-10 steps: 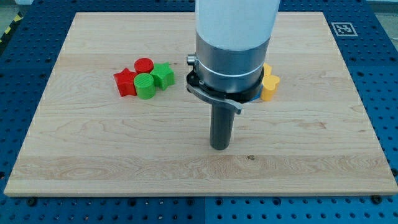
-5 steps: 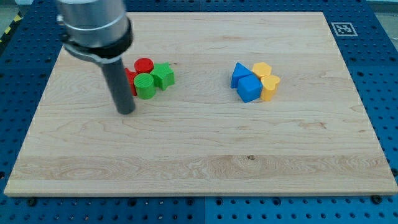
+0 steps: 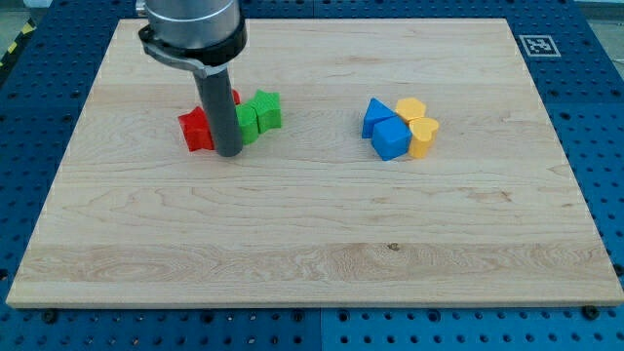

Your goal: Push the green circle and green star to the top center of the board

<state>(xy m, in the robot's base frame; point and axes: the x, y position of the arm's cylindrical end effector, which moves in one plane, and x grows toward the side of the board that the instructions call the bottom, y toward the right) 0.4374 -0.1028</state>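
Note:
My tip [image 3: 229, 152] rests on the board at the lower edge of the left cluster, touching or nearly touching the green circle [image 3: 248, 126], which the rod mostly hides. The green star [image 3: 266, 110] sits just right of and above the circle, touching it. A red star [image 3: 196, 129] lies just left of the rod. A red circle [image 3: 235, 97] shows only as a sliver behind the rod.
A second cluster lies right of centre: a blue triangle [image 3: 374, 115], a blue cube [image 3: 390, 138], a yellow block [image 3: 412, 107] and a yellow heart [image 3: 423, 136]. The wooden board [image 3: 312, 253] has a fiducial tag [image 3: 537, 44] at its top right corner.
The rod swept from the board's centre to the left, then came in against the lower edge of the left cluster. The green circle and green star have shifted slightly right and up.

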